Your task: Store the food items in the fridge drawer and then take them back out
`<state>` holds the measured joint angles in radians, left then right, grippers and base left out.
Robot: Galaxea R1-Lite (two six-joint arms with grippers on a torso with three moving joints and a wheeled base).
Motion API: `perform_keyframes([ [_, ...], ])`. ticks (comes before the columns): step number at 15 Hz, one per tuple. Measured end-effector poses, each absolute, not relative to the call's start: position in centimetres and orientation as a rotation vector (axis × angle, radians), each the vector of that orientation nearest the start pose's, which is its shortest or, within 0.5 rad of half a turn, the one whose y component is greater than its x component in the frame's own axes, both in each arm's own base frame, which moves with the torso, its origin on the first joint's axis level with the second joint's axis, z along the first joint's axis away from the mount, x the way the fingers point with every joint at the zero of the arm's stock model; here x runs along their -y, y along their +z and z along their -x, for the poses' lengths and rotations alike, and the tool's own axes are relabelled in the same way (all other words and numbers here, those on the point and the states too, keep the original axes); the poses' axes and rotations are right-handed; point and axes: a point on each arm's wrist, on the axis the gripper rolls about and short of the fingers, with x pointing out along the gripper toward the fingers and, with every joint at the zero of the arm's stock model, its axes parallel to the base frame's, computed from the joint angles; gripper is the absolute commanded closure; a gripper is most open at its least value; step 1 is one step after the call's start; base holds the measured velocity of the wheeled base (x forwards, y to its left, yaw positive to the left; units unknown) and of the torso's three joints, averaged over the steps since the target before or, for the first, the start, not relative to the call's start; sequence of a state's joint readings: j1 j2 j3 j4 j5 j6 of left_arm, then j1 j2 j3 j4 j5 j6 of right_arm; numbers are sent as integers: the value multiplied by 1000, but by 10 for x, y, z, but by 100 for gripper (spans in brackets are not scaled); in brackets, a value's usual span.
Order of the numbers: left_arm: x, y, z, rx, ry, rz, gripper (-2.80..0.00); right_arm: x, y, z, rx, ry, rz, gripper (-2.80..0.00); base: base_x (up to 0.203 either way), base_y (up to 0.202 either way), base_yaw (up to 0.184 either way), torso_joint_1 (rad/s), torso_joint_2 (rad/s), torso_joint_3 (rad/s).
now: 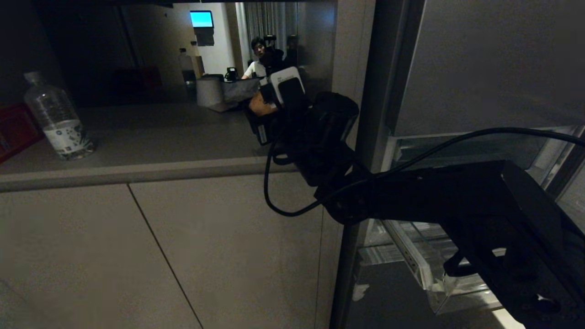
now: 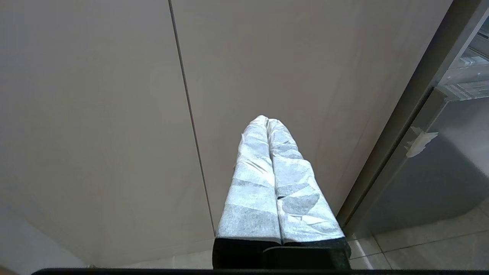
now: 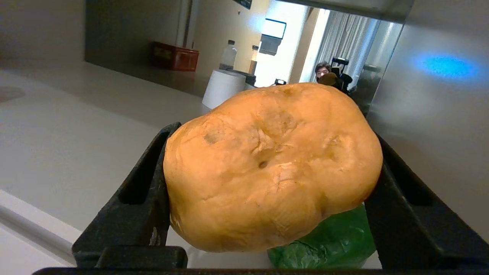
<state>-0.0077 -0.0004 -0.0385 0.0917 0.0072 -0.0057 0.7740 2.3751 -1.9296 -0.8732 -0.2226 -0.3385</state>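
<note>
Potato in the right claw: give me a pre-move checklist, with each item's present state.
1. Grip on the potato: ok; the right claw has a finger on either side of it.
2. Green pepper located: ok; it lies just behind and below the potato.
3. Potato apart from the pepper: cannot tell; the potato hides the gap.
4. Counter space beside the water bottle: ok; bare surface shows.
5. Fridge drawer pulled out: ok; it juts out under the right arm.
6. Left claw out of the way: ok; shut, low by the cabinet doors.
</note>
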Motion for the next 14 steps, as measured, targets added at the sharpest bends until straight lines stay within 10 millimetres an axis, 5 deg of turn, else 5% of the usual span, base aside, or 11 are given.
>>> perform_keyframes([
  [14,0,77,26,-53,-1,5,0,-342,242,-364,469,454,169,0,0,0,0,0,0,0],
])
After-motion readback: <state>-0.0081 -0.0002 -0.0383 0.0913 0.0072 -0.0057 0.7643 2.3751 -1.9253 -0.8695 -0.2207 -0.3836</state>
